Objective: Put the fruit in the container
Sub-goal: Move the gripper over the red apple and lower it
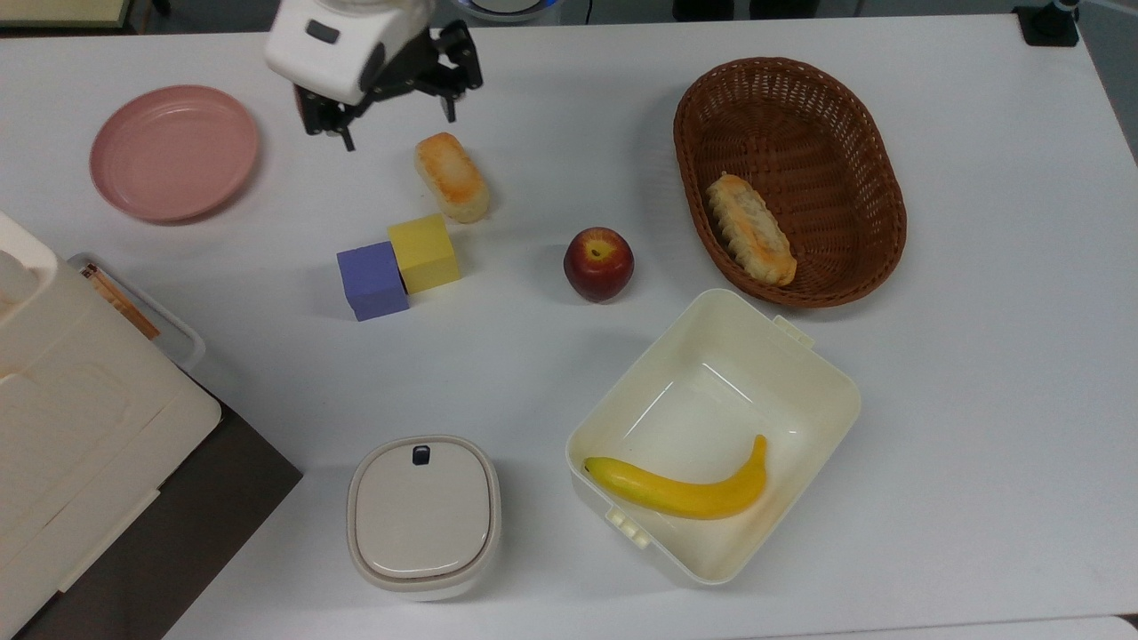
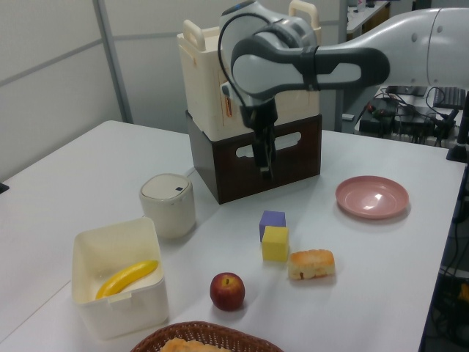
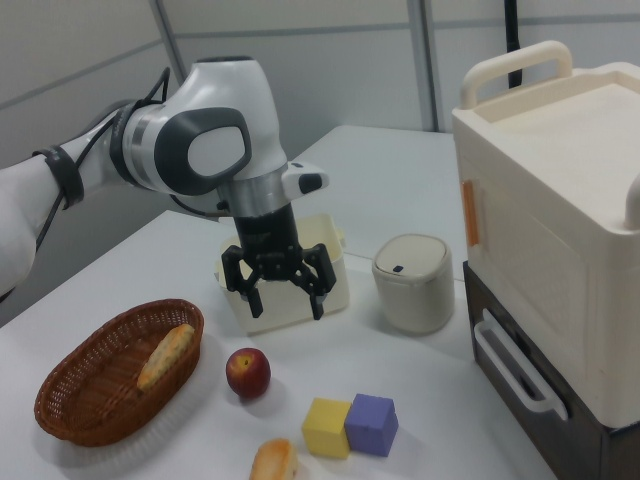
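1. The black two-finger end effector (image 1: 393, 114) hangs spread wide and empty above the table's (image 1: 978, 356) far edge in the top view, ready to fit round something.
2. The round dark-red apple (image 1: 598, 263) sits mid-table, free on all sides for grasping.
3. The cream-white square plastic box (image 1: 822, 378) lies open just beside it toward the near edge, a yellow banana (image 1: 685, 491) inside, leaving room.
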Available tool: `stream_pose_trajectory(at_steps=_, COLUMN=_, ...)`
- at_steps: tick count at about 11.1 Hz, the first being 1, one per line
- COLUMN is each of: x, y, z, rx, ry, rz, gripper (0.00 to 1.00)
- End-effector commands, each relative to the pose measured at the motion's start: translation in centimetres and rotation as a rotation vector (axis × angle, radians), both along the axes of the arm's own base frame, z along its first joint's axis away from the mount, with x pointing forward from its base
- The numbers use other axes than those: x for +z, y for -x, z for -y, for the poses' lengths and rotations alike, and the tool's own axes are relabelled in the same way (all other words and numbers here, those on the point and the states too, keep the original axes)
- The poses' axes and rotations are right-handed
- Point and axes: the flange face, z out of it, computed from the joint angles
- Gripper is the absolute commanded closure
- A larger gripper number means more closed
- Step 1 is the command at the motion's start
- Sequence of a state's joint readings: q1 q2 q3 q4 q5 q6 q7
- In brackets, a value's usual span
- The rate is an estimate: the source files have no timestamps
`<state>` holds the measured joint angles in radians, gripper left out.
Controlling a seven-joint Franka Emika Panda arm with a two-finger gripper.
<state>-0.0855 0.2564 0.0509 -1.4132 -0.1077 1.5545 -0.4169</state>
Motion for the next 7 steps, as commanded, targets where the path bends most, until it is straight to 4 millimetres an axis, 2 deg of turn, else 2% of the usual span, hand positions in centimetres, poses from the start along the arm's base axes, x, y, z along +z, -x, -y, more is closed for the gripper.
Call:
stream_pose_trajectory(at_steps=1, x=-3.4, y=-1.0, z=-4.7, rx=-0.114, ry=-0.012, rz=-0.010, gripper=0.00)
stream_pose_trajectory(at_steps=5, x=-11.5, y=-3.0, z=-14.4, rx=-0.230, ry=0.010, rz=-0.035, gripper=0.00)
stream_pose_trajectory(at_steps=7, x=-14.4, y=-3.5, z=-17.6, rx=-0.288, ry=-0.017, rz=-0.016, gripper=0.00)
